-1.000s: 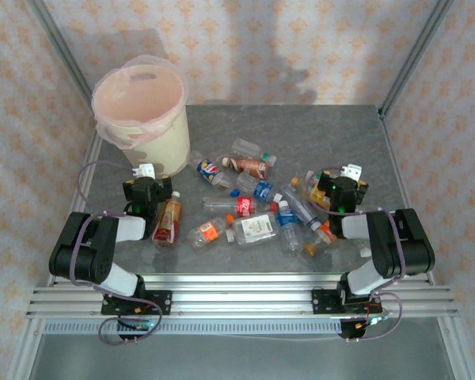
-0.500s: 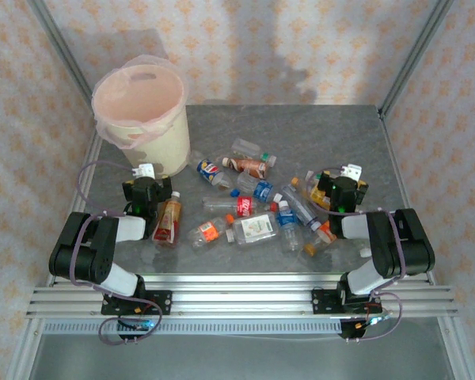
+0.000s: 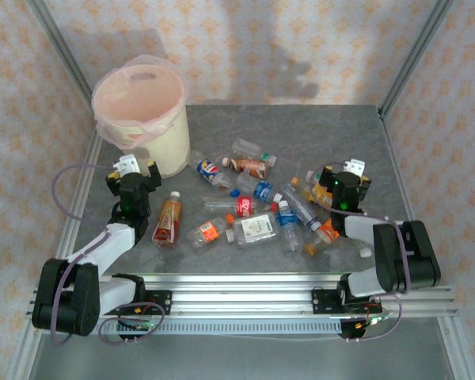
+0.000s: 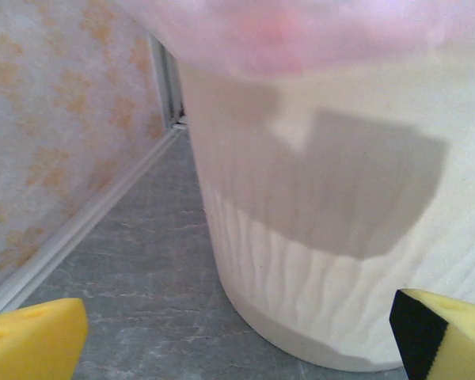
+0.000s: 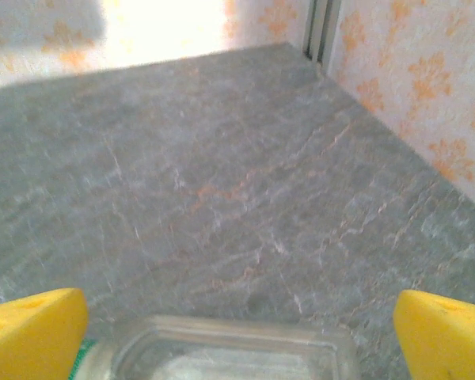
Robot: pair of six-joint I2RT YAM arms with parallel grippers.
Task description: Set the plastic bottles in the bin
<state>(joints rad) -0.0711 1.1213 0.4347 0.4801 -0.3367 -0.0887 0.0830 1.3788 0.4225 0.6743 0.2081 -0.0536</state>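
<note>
Top external view, near to far: plastic bottles point(image 3: 253, 210) are seen scattered on the table point(image 3: 301, 131) btwn the two arms, none yet in the bin point(image 3: 168, 150), so the task is judged at its start – reach/pick step, nothing grasped. An amber bottle point(image 3: 168, 220) lies at approx. 5 o'clock of the left gripper point(image 3: 134, 168), near but apart. That gripper is spread wide & empty, pointed at the bin, which stands just beyond at 12 o'clock. In left wrist view the cream bin wall point(image 4: 324, 261) w/ pink liner point(image 4: 301, 32) is seen close ahead btwn the yellow pads point(image 4: 32, 340); no bottle btwn them. The right gripper point(image 3: 342, 178) is likewise released & empty, poised over the right edge of the pile, most of which lies at 9 o'clock of it. In right wrist view a clear bottle point(image 5: 229, 348) is seen at 6 o'clock, under & btwn the open fingers; contact can't be told. Bare table point(image 5: 222, 174) beyond. Next move, as judged: right gripper to be raised further, still open & empty, and moved off to the right, away from the bin at approx. 10 o'clock, far left.
</note>
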